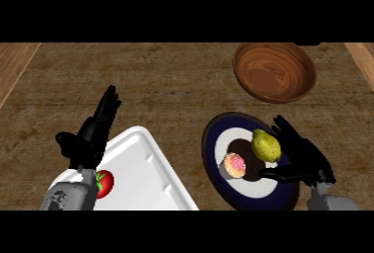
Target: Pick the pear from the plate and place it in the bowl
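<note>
pear (266,145) not yet lifted, lying on plate (216,129) | right hand (306,158) just beside pear, fingers spread, nothing clamped | bowl (274,71) beyond plate, unfilled | left hand (93,132) resting, fingers straight

Pear (266,145) yellow-green. Plate (216,148) dark navy rim, white ring, dark brown centre. Bowl (275,71) reddish-brown wood grain. Cupcake (235,165) pink-iced (speckled). Tomato (105,183) red, green stem. Tray (146,168) white. Counter (168,84) mottled brown.
</note>
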